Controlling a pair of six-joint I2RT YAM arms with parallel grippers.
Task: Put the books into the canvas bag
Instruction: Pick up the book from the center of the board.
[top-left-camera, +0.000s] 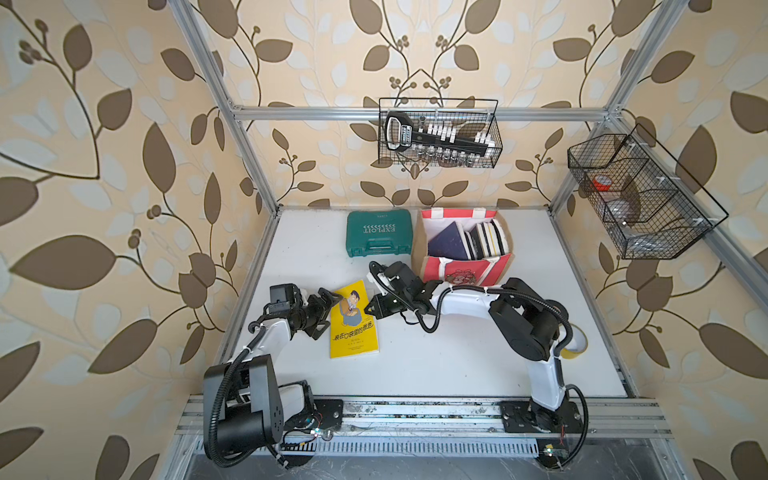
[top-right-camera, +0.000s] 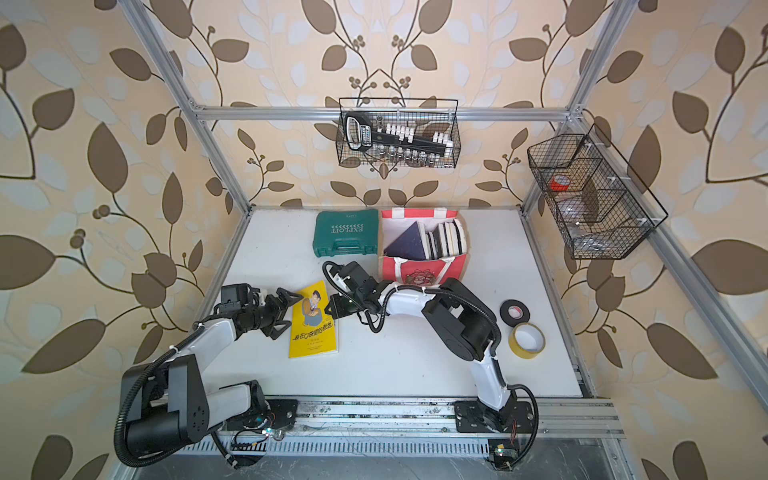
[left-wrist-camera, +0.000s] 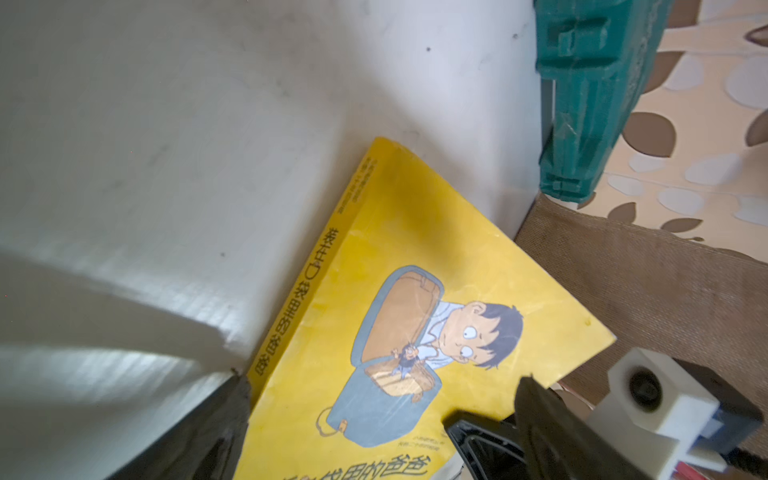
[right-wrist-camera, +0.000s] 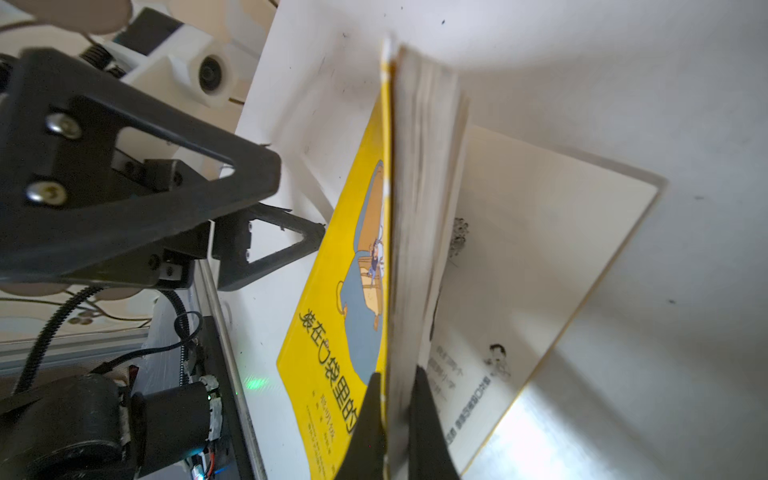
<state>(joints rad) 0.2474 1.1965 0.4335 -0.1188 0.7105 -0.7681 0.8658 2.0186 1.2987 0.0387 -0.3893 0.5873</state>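
Standing in the canvas bag (top-left-camera: 461, 272), a row of books (top-left-camera: 486, 241), with one navy cover leaning. Green tool case (top-left-camera: 379, 232) sits just beside the bag. Yellow book (top-left-camera: 353, 328) lies on the table (top-left-camera: 415, 365) in front of the bag, toward the case side. Your right gripper (right-wrist-camera: 397, 378) is clamped on its front cover and page block, with the back cover flat on the table. Left gripper (top-left-camera: 328, 314) gapes wide at the book's spine edge, gripping nothing; contact unclear.
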